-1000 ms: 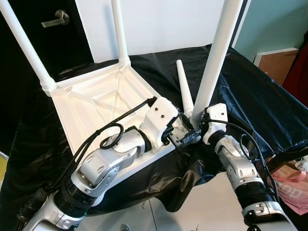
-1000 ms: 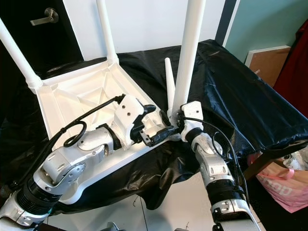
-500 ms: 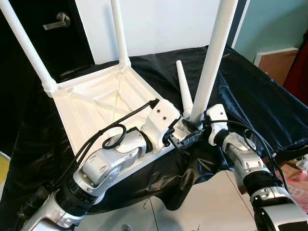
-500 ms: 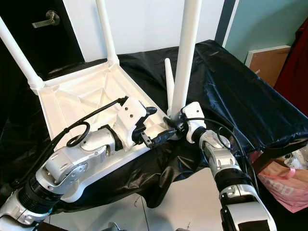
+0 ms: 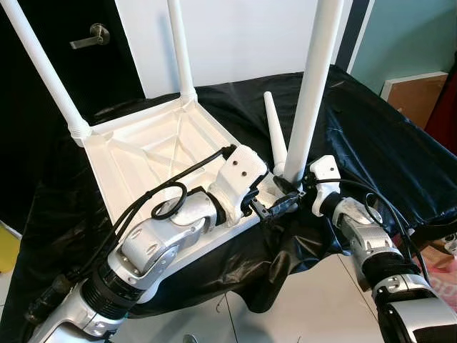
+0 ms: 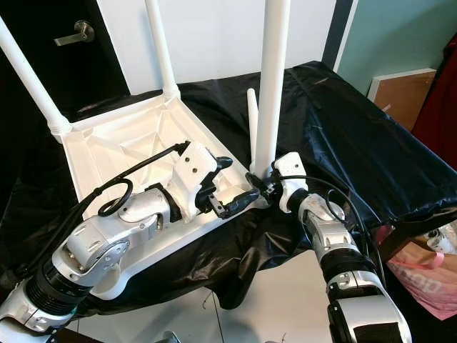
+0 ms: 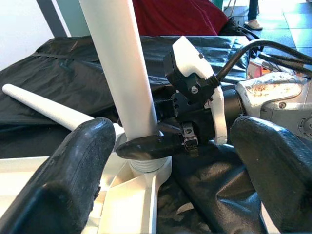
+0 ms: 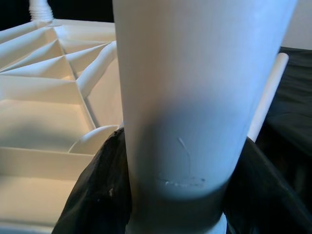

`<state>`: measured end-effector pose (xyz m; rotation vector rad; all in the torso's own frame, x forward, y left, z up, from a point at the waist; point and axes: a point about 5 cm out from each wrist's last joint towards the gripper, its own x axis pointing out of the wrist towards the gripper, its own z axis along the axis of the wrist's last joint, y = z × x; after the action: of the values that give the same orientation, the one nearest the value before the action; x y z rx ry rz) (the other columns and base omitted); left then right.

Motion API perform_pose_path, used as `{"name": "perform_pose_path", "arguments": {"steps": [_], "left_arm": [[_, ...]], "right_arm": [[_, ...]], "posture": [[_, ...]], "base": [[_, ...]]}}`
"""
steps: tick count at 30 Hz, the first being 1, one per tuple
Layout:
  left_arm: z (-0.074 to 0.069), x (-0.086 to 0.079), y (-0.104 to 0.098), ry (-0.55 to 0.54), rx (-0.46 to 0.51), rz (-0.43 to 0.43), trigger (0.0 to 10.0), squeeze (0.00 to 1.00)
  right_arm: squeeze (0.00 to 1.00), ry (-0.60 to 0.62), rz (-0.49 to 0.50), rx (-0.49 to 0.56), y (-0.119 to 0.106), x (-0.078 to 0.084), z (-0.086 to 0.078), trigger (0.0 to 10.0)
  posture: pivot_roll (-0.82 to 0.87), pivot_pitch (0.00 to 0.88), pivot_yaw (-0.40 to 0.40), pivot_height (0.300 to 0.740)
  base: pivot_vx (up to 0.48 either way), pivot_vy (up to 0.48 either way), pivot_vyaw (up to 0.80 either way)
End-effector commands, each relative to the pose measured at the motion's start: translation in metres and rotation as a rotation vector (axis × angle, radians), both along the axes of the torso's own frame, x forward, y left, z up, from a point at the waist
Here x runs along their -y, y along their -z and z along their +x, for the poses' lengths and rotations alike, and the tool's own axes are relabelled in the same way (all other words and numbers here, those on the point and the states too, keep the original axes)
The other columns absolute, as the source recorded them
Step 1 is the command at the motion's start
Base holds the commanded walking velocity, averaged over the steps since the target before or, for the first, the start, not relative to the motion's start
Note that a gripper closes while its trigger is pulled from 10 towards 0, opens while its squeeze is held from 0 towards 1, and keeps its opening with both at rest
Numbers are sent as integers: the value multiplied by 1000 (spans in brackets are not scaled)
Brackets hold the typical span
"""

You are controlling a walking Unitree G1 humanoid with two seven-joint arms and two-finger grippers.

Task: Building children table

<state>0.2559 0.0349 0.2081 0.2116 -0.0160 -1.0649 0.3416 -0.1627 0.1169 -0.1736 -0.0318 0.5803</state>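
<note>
The white table top (image 5: 143,143) lies upside down on the black cloth (image 5: 378,143). Two legs (image 5: 43,68) (image 5: 180,50) stand in its far corners. A third leg (image 5: 310,86) stands upright in the near right corner socket. My right gripper (image 5: 291,187) is shut around the base of that third leg, with fingers (image 8: 97,195) on both sides of it. My left gripper (image 6: 239,184) hovers open at the same corner, its fingers (image 7: 73,180) spread wide and touching nothing. A loose fourth leg (image 5: 273,125) lies on the cloth just behind.
The cloth-covered surface ends close in front of me, with tiled floor (image 5: 314,300) below. A dark door with a handle (image 5: 89,36) is at the back left. A brown board (image 5: 414,93) and a pink bag (image 6: 421,279) are to the right.
The held leg has swung from leaning right to standing upright in the corner socket. My right arm shifted with it. The left gripper stayed open at the corner.
</note>
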Motion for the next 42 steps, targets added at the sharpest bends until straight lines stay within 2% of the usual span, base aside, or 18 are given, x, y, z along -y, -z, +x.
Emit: {"name": "perform_pose_path", "arguments": {"steps": [1,2,10,12,14,15,16,17,18,19,21,22,24,30,36,42], "left_arm": [[-10,4,4,198,-33,26,10000,0],[-10,4,4,195,-33,25,10000,0],[-10,3,4,192,-34,23,10000,0],[-10,2,4,190,-34,24,10000,0],[-10,2,4,190,-34,24,10000,0],[-10,2,4,190,-35,24,10000,0],[-10,2,4,190,-35,24,10000,0],[-11,2,4,191,-37,25,10000,0],[-11,2,4,191,-37,25,10000,0],[-11,1,4,192,-39,25,10000,0],[-11,1,4,192,-39,25,10000,0],[-11,1,4,192,-40,25,10000,0],[-11,1,4,193,-42,24,10000,0],[-11,1,5,199,-45,27,10000,0],[-12,2,5,202,-48,28,10000,0],[-11,1,5,202,-47,30,10000,0]], "right_arm": [[0,57,-33,-74,19,5,-6,10000],[0,102,-22,-77,20,4,-6,10000],[0,242,40,-73,21,-9,-8,10000],[0,345,80,-74,22,-16,-10,10000],[0,345,80,-74,22,-16,-10,10000],[0,405,93,-74,22,-19,-11,10000],[0,405,93,-74,22,-19,-11,10000],[0,488,102,-76,23,-20,-13,10000],[0,488,102,-76,23,-20,-13,10000],[0,586,101,-84,25,-20,-15,10000],[0,586,101,-84,25,-20,-15,10000],[0,659,117,-88,25,-22,-18,10000],[0,707,140,-82,24,-27,-21,10000],[0,724,175,-51,18,-40,-26,10000],[0,726,186,-42,15,-42,-28,10000],[0,692,217,15,4,-45,-28,10000]], "posture": [[-96,0,30,740],[-99,0,29,740],[-98,0,30,740],[-99,0,33,740],[-99,0,33,740],[-99,0,32,740],[-99,0,32,740],[-99,1,34,740],[-99,1,34,740],[-99,1,34,740],[-99,1,34,740],[-99,2,37,740],[-98,2,37,740],[-100,4,46,740],[-100,3,48,740],[-106,0,49,740]], "base": [[0,0,0],[0,0,0],[0,0,0],[0,0,0],[0,0,0],[0,0,0],[0,0,0],[0,0,0],[0,0,0],[0,0,0],[0,0,0],[0,0,0],[0,0,0],[0,0,0],[0,0,0],[0,0,0]]}}
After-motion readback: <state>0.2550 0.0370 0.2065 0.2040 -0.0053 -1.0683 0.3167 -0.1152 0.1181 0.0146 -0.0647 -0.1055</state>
